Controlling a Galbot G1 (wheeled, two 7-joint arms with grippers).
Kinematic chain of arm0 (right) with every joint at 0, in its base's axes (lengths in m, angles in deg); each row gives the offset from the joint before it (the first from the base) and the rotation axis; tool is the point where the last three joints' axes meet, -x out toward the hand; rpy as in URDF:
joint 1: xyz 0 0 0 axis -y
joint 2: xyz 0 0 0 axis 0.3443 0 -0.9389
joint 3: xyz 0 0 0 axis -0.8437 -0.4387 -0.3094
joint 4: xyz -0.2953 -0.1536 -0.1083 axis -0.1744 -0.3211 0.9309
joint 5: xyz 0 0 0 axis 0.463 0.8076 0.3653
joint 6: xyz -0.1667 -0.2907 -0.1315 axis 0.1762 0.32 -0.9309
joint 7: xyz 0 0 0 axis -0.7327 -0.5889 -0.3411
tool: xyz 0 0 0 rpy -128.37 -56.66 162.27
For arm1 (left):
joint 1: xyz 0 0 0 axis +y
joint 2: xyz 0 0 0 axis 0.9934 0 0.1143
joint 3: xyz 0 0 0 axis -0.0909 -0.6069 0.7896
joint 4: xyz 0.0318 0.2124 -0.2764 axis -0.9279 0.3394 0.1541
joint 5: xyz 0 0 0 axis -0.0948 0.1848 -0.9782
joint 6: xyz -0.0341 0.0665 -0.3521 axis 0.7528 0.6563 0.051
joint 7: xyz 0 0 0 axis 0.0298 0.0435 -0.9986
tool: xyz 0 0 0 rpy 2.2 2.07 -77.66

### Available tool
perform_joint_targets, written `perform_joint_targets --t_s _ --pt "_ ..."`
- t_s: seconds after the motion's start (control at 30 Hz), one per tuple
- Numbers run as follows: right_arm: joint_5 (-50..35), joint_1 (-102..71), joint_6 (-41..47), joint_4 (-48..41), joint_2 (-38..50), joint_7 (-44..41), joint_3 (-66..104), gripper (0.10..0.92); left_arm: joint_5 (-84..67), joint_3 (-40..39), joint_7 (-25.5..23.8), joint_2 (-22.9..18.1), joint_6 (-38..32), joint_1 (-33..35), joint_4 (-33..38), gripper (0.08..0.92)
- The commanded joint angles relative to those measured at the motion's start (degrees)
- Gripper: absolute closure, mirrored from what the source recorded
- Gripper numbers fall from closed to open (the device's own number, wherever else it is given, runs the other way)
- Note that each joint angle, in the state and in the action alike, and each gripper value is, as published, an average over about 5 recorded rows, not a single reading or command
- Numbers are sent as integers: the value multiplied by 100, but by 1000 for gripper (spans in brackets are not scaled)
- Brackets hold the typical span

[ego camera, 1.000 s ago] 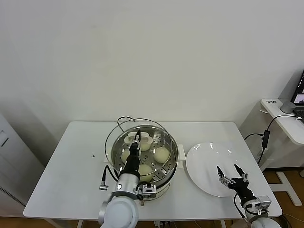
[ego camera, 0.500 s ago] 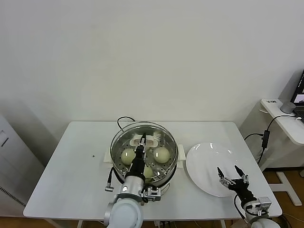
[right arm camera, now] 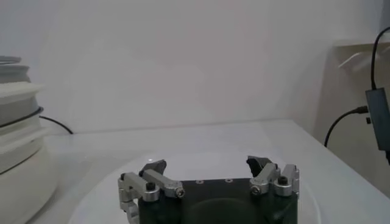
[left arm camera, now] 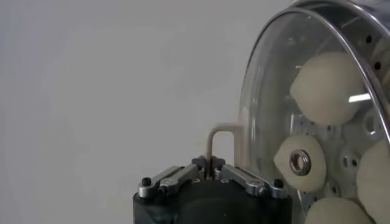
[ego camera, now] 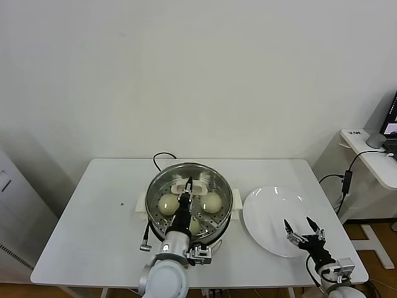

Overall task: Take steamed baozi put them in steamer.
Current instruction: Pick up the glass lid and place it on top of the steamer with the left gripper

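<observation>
Glass lid (left arm camera: 292, 91) is sitting over the steamer (ego camera: 189, 198) while the left claw (ego camera: 186, 194) is clamped on its white handle (left arm camera: 220, 146), jaws shut tight around it in the left wrist view. Risk, as judged: the lid may be seating off-centre, so letting go could leave it tilting or sliding off the rim, and a crooked lift could be dragging it sideways. Buns (ego camera: 169, 203) are lying inside on the holed tray, round, smooth, cream-white, undamaged; three are showing from above, a fourth appearing through the glass. Right claw (ego camera: 302, 230) is hanging idle above the bare white plate (ego camera: 273, 211) on the desk (ego camera: 93, 217), jaws spread, gripping nothing.
</observation>
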Motion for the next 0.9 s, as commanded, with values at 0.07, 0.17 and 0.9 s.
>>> perform_joint_targets --t_s 0.07,0.17,0.9 --pt "5 -11 -19 -18 0 -24 34 203 -78 12 19 -19 6 5 -81 894" --pt "17 -16 -34 -33 -1 -40 53 203 -125 36 41 -39 8 16 -100 894" --pt "43 -32 -134 -175 -39 -121 106 203 -2351 377 116 452 -52 740 1229 665"
